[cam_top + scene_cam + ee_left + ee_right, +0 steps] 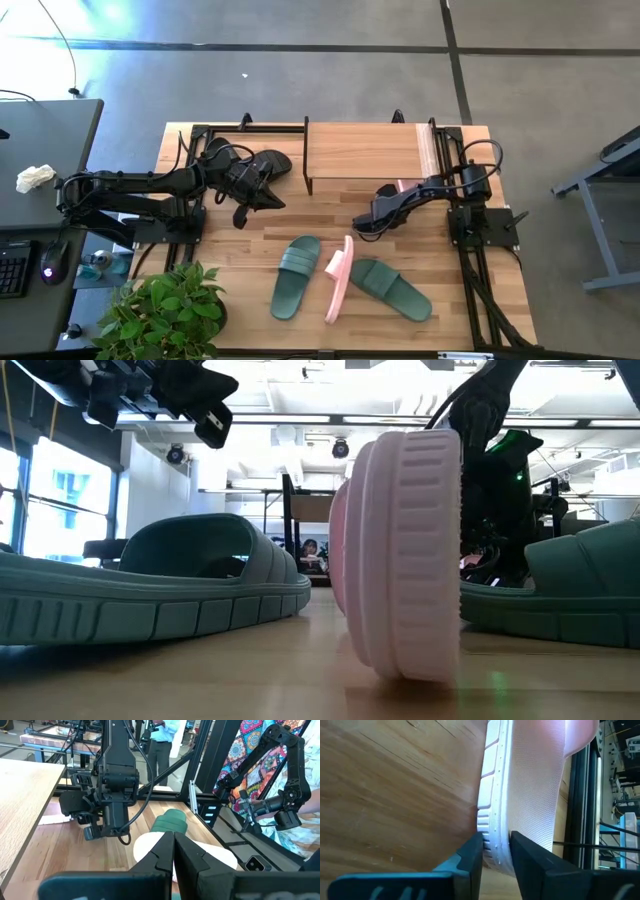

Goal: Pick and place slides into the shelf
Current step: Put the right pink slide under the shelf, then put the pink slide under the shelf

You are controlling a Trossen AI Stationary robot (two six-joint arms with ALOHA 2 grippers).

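Right gripper [496, 851], just in front of the shelf [362, 152], has its fingers astride the sole edge of a pale pink slide [530, 790], slightly parted. Left gripper [262, 190] is closed, empty. Two green slides [296, 276] and another pink slide [338, 280] on edge lie on the table [250, 260].

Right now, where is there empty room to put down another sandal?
The shelf's plank top is bare. The tabletop's strip right of the green sandals is free, and so is the corner by the plant. The middle is crowded: two green sandals flank a pink one standing on edge.
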